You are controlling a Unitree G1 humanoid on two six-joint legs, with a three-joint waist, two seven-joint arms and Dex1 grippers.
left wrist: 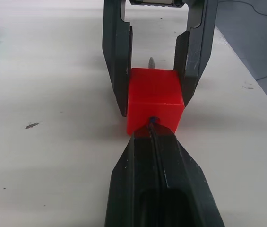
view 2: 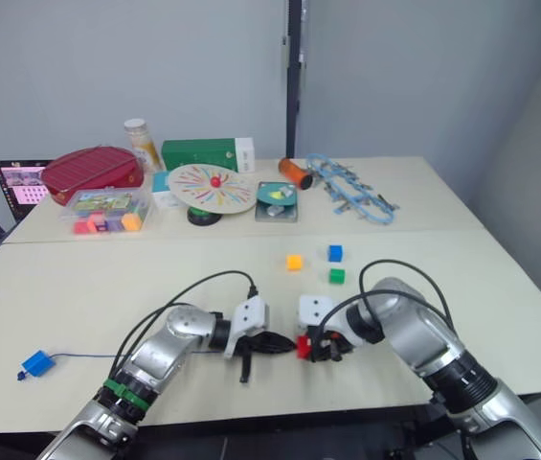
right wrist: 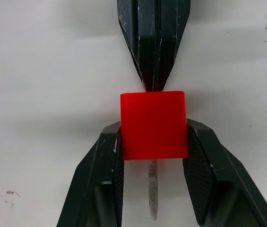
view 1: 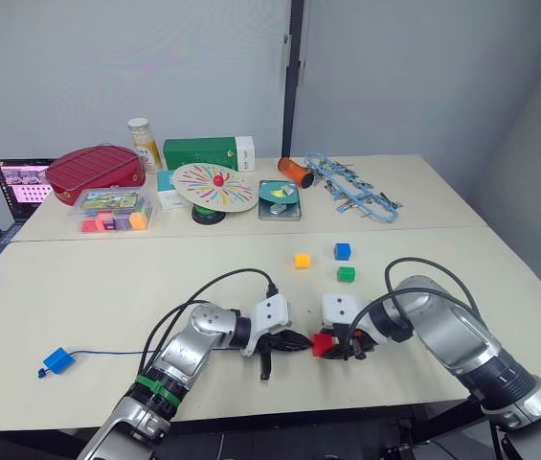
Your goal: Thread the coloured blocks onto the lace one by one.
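Note:
My right gripper point(view 1: 330, 345) is shut on a red block point(view 1: 322, 343) near the table's front edge, one finger point(right wrist: 106, 161) on each side. My left gripper point(view 1: 297, 341) faces it, shut on the dark-blue lace point(left wrist: 155, 142) right at the block's hole. The lace's pale tip point(right wrist: 152, 189) pokes out of the block's far face. The lace point(view 1: 107, 352) trails left across the table to a blue block point(view 1: 56, 360) at its end. An orange-yellow block point(view 1: 302, 260), a second blue block point(view 1: 342, 251) and a green block point(view 1: 346, 274) lie loose beyond the grippers.
Along the back stand a red case point(view 1: 95, 170), a clear tray point(view 1: 113, 209) of coloured pieces, a green box point(view 1: 208, 152), a round patterned disc point(view 1: 214, 186), an orange cup point(view 1: 296, 172) and a light-blue chain tangle point(view 1: 351, 189). A laptop point(view 1: 19, 182) sits far left.

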